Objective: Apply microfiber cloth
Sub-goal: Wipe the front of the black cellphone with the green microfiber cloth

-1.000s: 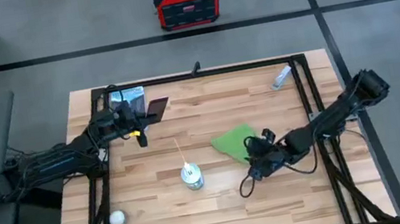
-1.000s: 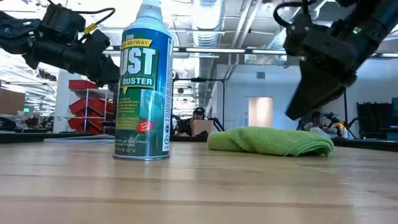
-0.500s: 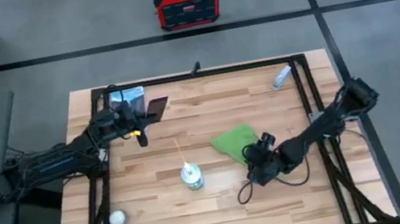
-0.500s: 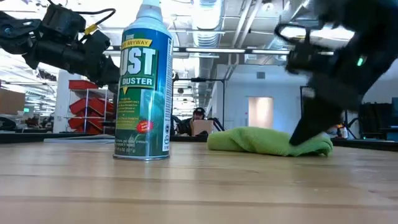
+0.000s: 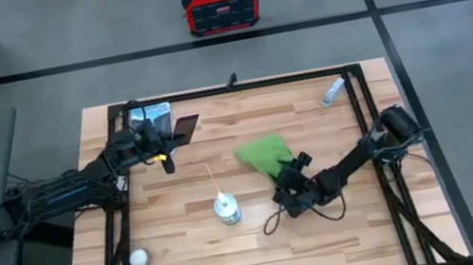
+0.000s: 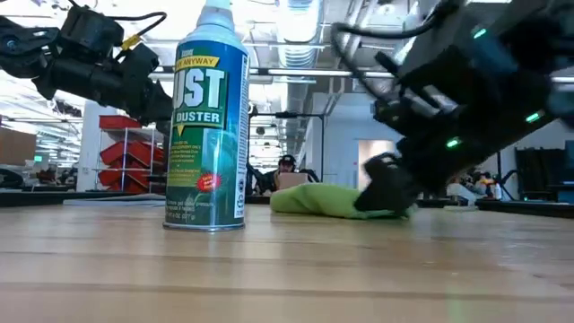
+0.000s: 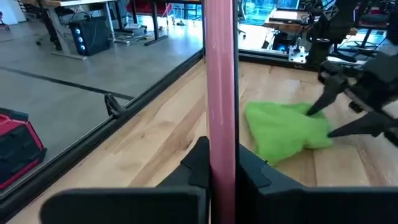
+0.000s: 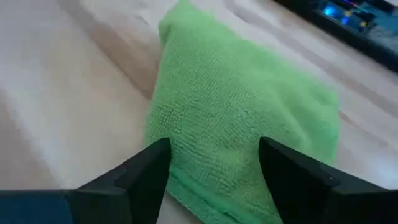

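A: Where's the microfiber cloth [image 5: 264, 154]?

B: Bunched on the bare wood near the table's middle, beyond the duster can [image 5: 225, 209]; the right gripper [image 8: 214, 163] has its fingers spread across the near edge, touching, not closed on it.

A: So the pickup step?

B: I'd judge so; next it must pinch and lift; that arm reaches in low from the right.

A: The left gripper [image 7: 221, 163]?

B: Raised near the far left corner, clamping the pink phone [image 7: 220, 93] on edge.
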Robot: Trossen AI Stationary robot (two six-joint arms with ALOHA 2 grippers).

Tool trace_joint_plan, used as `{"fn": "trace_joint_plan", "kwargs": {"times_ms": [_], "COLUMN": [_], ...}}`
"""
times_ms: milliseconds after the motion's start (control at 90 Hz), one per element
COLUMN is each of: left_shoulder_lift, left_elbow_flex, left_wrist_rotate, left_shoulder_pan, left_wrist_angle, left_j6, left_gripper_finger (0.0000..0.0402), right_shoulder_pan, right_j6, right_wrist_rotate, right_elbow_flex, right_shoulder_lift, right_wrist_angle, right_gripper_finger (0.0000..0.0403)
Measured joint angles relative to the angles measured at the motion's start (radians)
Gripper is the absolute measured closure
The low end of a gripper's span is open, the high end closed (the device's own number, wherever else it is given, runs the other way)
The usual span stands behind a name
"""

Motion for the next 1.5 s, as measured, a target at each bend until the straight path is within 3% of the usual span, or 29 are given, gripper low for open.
{"fn": "trace_joint_plan", "kwargs": {"times_ms": [144, 311, 367, 522, 722, 967, 1233, 1500], "left_shoulder_lift": [0.000, 0.000, 0.000, 0.000, 0.035, 0.153, 0.303, 0.397], "left_elbow_flex": [0.000, 0.000, 0.000, 0.000, 0.000, 0.001, 0.001, 0.047], "left_wrist_rotate": [0.000, 0.001, 0.001, 0.001, 0.001, 0.012, 0.114, 0.142], "left_shoulder_pan": [0.000, 0.000, 0.000, 0.000, 0.002, 0.005, 0.005, -0.010], "left_wrist_angle": [-0.003, -0.019, -0.020, -0.020, -0.011, 0.173, 0.399, 0.483], "left_j6": [0.000, 0.000, 0.000, 0.000, 0.012, -0.013, -0.086, -0.128], "left_gripper_finger": [0.0393, 0.0393, 0.0393, 0.0393, 0.0393, 0.0393, 0.0393, 0.0393], "right_shoulder_pan": [-0.053, -0.063, -0.071, -0.096, -0.093, -0.087, -0.179, -0.266], "right_j6": [-0.023, -0.153, -0.195, -0.285, -0.570, -0.855, -1.063, -1.062], "right_wrist_rotate": [-0.077, -0.066, -0.067, -0.075, -0.137, -0.141, -0.227, -0.420], "right_elbow_flex": [0.004, 0.002, 0.000, -0.004, 0.000, 0.081, 0.191, 0.271], "right_shoulder_lift": [0.091, 0.112, 0.101, 0.031, -0.146, -0.347, -0.378, -0.355], "right_wrist_angle": [0.226, 0.367, 0.377, 0.383, 0.435, 0.445, 0.440, 0.449], "right_gripper_finger": [0.0220, 0.0362, 0.0386, 0.0394, 0.0399, 0.0400, 0.0401, 0.0401]}}
